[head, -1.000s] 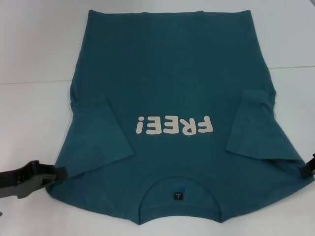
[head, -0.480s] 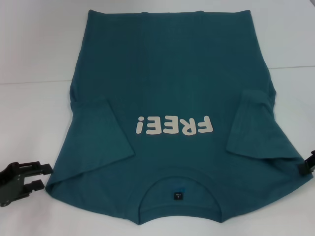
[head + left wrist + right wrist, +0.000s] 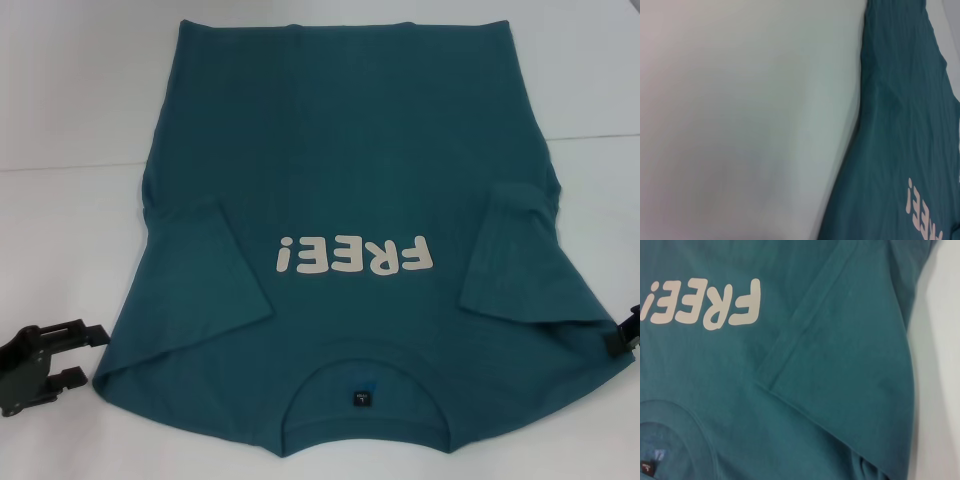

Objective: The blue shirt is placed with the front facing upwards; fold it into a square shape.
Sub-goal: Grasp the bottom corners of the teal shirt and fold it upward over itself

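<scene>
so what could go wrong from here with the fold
1. The folded-in sleeves lie loose on the blue shirt; lifting the collar end could flip them back out.
2. The left gripper sits open, off the cloth, while the right gripper is at the opposite shoulder edge, so an uneven pull could skew the fold.
</scene>
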### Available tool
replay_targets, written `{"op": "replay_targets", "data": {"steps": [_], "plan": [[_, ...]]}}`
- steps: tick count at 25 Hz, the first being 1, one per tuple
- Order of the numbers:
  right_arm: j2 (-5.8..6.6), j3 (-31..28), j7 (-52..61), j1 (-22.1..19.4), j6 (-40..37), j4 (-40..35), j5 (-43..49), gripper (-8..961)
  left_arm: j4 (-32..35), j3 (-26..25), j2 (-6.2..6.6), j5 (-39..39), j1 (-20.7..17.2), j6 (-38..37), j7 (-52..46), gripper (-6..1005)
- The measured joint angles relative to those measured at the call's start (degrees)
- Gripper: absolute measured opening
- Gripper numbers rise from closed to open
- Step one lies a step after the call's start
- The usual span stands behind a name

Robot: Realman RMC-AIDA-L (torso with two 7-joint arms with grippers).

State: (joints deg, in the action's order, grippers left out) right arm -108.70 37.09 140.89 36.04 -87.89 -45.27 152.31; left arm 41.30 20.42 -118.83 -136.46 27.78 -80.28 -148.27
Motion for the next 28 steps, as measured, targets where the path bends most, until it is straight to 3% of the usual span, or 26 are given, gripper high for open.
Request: {"op": "replay_targets", "data": {"steps": [14,28], "plan": [[-0.08,-0.18,0.00,0.06,0.09,0.00,-0.08,22,-2.34,1.85,0.03,-0.21,0.32,4.05,-1.76,716],[-0.21,-0.17,-0.37,0.09,0.19,0.00,-0.68,22,-3.22,4.64,-0.17,0.57,1.71,3.52,-1.10,715]]}}
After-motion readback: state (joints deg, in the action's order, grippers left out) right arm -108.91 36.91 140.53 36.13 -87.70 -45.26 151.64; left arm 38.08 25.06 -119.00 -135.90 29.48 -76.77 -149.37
